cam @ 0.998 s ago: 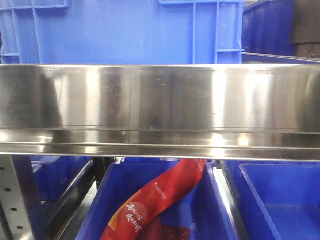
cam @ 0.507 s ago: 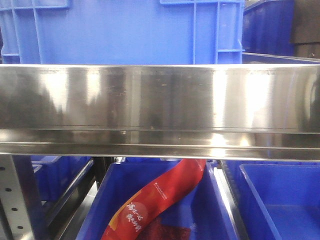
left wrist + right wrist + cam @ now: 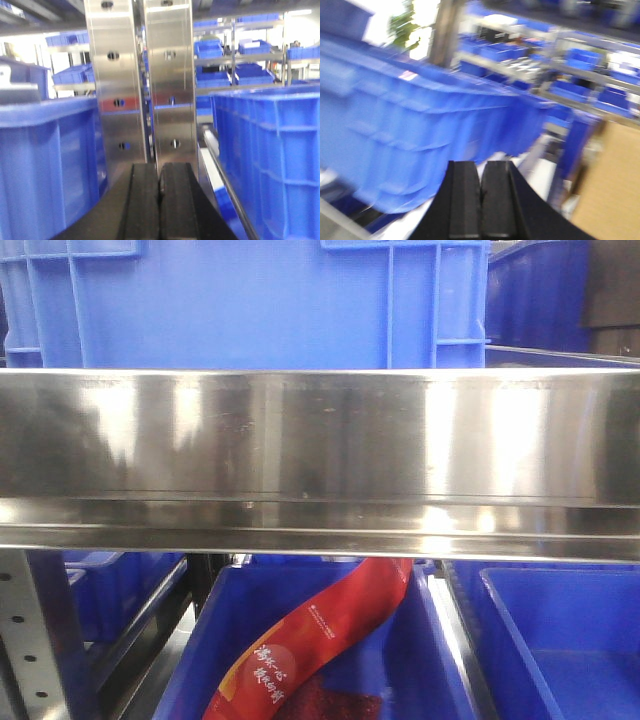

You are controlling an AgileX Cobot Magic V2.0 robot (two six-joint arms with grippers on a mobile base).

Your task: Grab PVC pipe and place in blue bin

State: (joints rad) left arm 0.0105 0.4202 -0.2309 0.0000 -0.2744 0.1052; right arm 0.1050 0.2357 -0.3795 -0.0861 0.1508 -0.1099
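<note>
Two pincers, left [image 3: 159,200] and right [image 3: 480,200], both closed, empty, beside blue bins [image 3: 270,150].

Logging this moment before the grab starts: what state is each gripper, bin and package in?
Left gripper: shut, holding nothing.
Right gripper: shut, holding nothing.
Blue plastic bin under the steel shelf: open-topped, holding a package.
Red printed package: lying slanted inside that bin.

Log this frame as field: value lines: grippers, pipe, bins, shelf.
left gripper: shut, empty, facing two steel uprights
right gripper: shut, empty; view motion-blurred
PVC pipe: not visible in any view
front view: steel shelf rail spans the frame
upper bin: blue, on the shelf
lower bin: blue, holds a red packet
lower right bin: blue, contents not shown
</note>
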